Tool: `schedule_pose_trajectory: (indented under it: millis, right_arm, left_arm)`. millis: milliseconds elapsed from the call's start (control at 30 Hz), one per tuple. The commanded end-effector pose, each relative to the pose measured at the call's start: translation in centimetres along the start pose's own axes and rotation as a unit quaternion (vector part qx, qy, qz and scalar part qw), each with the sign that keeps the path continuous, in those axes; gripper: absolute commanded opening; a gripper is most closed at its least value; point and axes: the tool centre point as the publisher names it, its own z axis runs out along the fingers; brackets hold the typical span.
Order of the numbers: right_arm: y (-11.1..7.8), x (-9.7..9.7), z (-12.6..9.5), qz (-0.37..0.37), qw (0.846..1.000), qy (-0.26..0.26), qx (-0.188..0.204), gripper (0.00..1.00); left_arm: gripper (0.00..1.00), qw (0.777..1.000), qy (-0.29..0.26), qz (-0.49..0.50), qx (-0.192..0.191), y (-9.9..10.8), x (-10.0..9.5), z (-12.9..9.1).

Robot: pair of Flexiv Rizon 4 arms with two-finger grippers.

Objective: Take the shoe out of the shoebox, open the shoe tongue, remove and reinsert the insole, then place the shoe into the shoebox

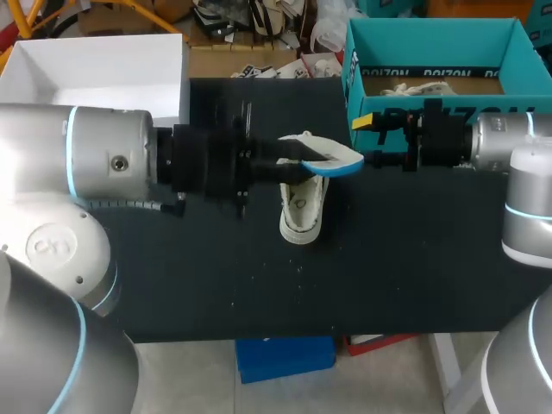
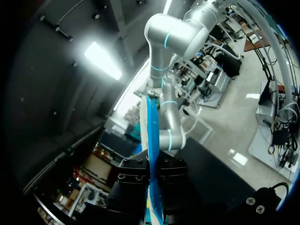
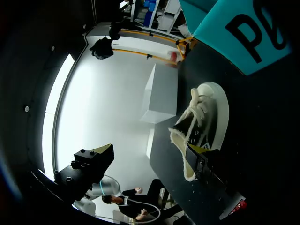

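Observation:
A white canvas shoe (image 1: 303, 210) lies on the black table, toe toward the back edge. My left gripper (image 1: 274, 166) hovers well above it, shut on one end of a white insole with a blue underside (image 1: 335, 160). The insole sticks out toward the right. In the left wrist view the insole (image 2: 151, 136) stands on edge, pinched between the dark fingers (image 2: 132, 183). My right gripper (image 1: 370, 141) is open just beyond the insole's free end, in front of the teal shoebox (image 1: 431, 39). In the right wrist view the shoe (image 3: 206, 123) lies beside one finger (image 3: 205, 165).
A white box (image 1: 95, 65) stands at the back left of the table. The teal shoebox holds another white shoe. The black table (image 1: 259, 285) runs on in front of the shoe. In the right wrist view the teal shoebox (image 3: 243, 37) is beyond the shoe.

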Motion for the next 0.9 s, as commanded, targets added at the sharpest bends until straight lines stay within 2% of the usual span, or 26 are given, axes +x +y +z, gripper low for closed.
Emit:
schedule_pose_trajectory:
  millis: [33, 167, 333, 633, 900]
  right_arm:
    - [0.0, 0.0, 0.1, 0.0, 1.0, -0.001, -0.001, 1.0]
    - [0.0, 0.0, 0.1, 0.0, 1.0, -0.001, -0.001, 1.0]
    - [0.0, 0.0, 0.1, 0.0, 1.0, -0.001, -0.001, 1.0]
    - [0.0, 0.0, 0.1, 0.0, 1.0, -0.001, -0.001, 1.0]
    - [0.0, 0.0, 0.1, 0.0, 1.0, -0.001, -0.001, 1.0]
  left_arm:
    - [0.0, 0.999, -0.034, 0.002, 0.0, -0.2, 0.7, -0.5]
    - [0.0, 0.999, -0.034, 0.002, 0.0, -0.2, 0.7, -0.5]
    - [0.0, 0.998, -0.03, 0.052, 0.004, -0.6, 3.3, 0.4]
    - [0.0, 0.995, -0.004, 0.096, -0.004, 1.2, 8.0, 0.0]
    - [0.0, 0.992, -0.009, 0.128, -0.01, 3.4, 10.3, -0.5]
